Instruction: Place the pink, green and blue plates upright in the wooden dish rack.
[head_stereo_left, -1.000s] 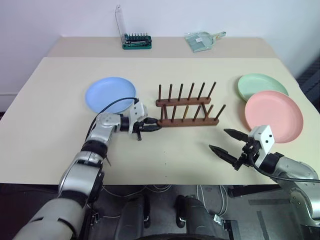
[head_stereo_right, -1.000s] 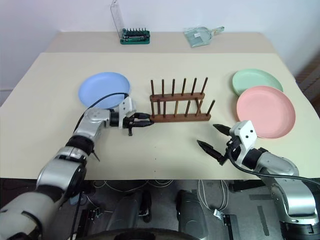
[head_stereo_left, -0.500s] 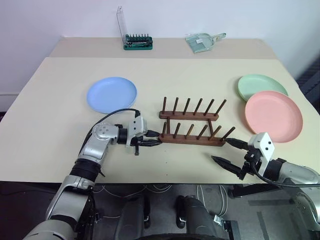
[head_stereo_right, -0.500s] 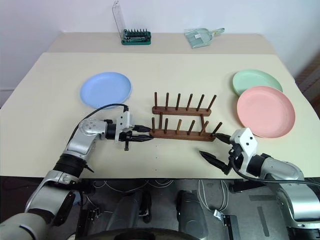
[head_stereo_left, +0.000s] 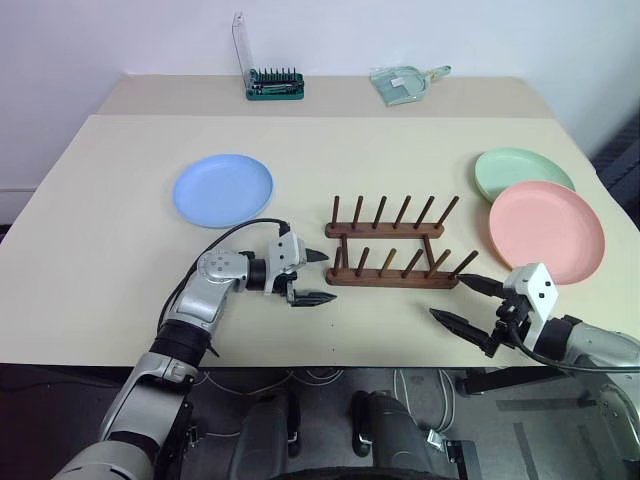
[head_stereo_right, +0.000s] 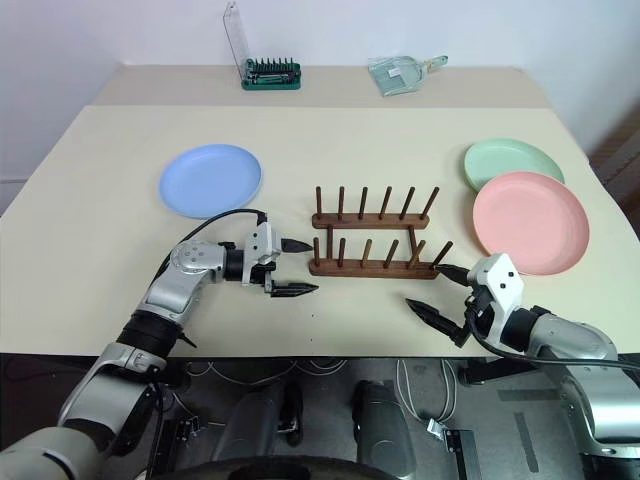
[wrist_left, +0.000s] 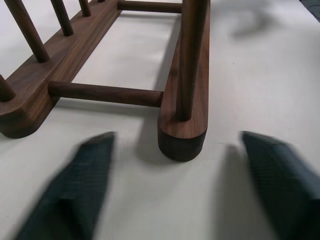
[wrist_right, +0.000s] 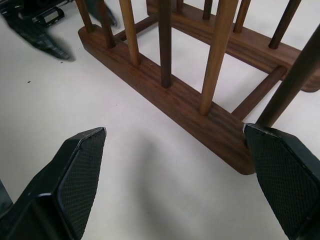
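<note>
You have not loaded a single plate yet: all three lie flat on the bench (head_stereo_left: 120, 180) and every slot of the rack is bare, so the whole job is still ahead of you.

Nearest you, the right hand (head_stereo_left: 462, 302) stands wide with nothing in it, its black textured fingers straddling the right end of the rack's front rail without touching it. The left hand (head_stereo_left: 312, 277) is wide too and holds nothing, its fingers flanking the left end of that same rail.

Between them sits the wooden dish rack (head_stereo_left: 392, 256), dark reddish-brown with a visible grain: two rounded rails joined by thin dowels, each bearing a row of slim upright pegs.

Further off, the pink plate (head_stereo_left: 546, 231) lies to the right, smooth, matte, round and shallow. The green plate (head_stereo_left: 520, 168) lies just behind it, its near edge hidden under the pink rim. The blue plate (head_stereo_left: 222, 189) rests alone, left of the rack and well apart from the others.
</note>
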